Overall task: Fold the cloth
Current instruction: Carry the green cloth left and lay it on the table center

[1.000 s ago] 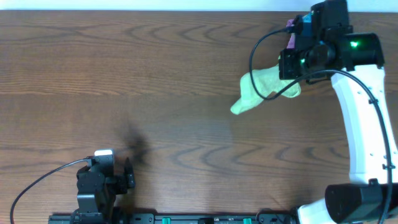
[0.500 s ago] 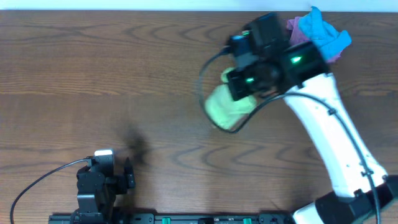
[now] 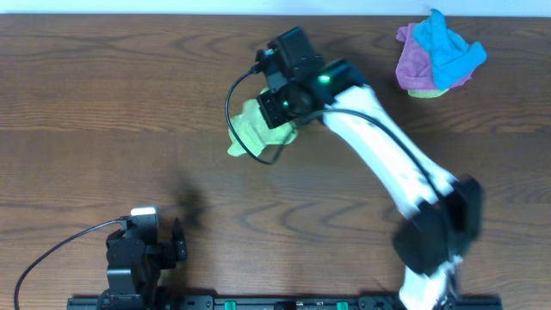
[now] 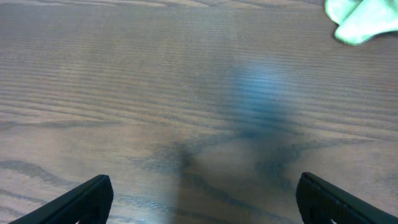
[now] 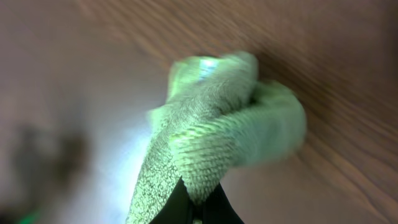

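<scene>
We see the right gripper (image 3: 277, 119) clamped on the bunched green cloth (image 3: 247, 131), just 12 o'clock of table (image 3: 103, 103) centre. Left gripper (image 3: 177, 245) sits at 7 o'clock, fingers wide apart, holding nothing. Purple and blue cloths (image 3: 437, 58) are piled at 1 o'clock.

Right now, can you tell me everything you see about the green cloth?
The cloth is lime green and fuzzy, like soft terry with tiny loops. It is bunched into a crumpled lump, not spread flat. The right tool is shut on a pinched-up part, and the rest droops near the middle of the wooden table. Whether it touches the wood cannot be told. A whitish tag shows.
</scene>
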Tool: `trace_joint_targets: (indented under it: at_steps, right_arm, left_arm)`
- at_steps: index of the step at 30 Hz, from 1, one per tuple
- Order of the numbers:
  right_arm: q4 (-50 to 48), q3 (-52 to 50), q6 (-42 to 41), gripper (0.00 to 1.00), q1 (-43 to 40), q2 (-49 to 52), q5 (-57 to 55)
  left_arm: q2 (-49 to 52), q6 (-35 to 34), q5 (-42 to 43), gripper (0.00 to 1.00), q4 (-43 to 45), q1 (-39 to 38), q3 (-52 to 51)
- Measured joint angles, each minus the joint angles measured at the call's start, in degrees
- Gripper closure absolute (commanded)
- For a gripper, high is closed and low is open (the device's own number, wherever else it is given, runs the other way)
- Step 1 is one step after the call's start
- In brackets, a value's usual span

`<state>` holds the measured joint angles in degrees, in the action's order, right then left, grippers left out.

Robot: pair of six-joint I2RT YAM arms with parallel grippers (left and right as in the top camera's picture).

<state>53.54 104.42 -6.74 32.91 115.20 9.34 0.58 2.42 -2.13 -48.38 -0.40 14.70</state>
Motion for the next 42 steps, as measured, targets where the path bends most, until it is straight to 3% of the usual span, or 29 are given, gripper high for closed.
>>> trace_joint_targets:
  at_steps: [5, 6, 7, 10, 12, 14, 21, 29, 42]
  right_arm:
    - [-2.01, -0.26, -1.29, 0.89, -3.50, 9.66, -9.81]
    - [-2.73, -0.28, -2.01, 0.75, -5.33, 10.51, -12.50]
    - [-3.30, -0.28, -2.97, 0.67, -6.86, 10.58, -14.12]
    - [-4.00, -0.26, -4.63, 0.57, -11.47, 10.10, -17.14]
    - [-3.30, -0.24, -5.55, 0.41, -14.62, 9.88, -18.49]
    - [-2.21, -0.24, -6.54, 0.37, -16.90, 9.88, -19.54]
    - [-1.03, -0.24, -4.20, 0.35, -17.22, 7.32, -14.16]
    - [6.99, 0.15, 1.18, 0.36, -10.99, -1.03, -3.28]
    - [5.75, 0.15, 3.80, 0.33, 1.46, 5.33, -3.80]
  left_arm:
    - [0.00, 0.00, 0.00, 0.04, 0.00, 0.00, 0.00]
    - [0.00, 0.00, 0.00, 0.05, 0.02, 0.00, 0.00]
    - [0.00, 0.00, 0.00, 0.05, 0.00, 0.00, 0.00]
    - [0.00, 0.00, 0.00, 0.05, 0.00, 0.00, 0.00]
    - [0.00, 0.00, 0.00, 0.05, 0.00, 0.00, 0.00]
    - [0.00, 0.00, 0.00, 0.04, 0.02, 0.00, 0.00]
    - [0.00, 0.02, 0.50, 0.05, 0.07, 0.00, 0.00]
    - [0.00, 0.22, 3.63, 0.05, 1.60, 0.00, -0.33]
    - [0.00, -0.94, 6.23, 0.05, 2.51, 0.00, -0.44]
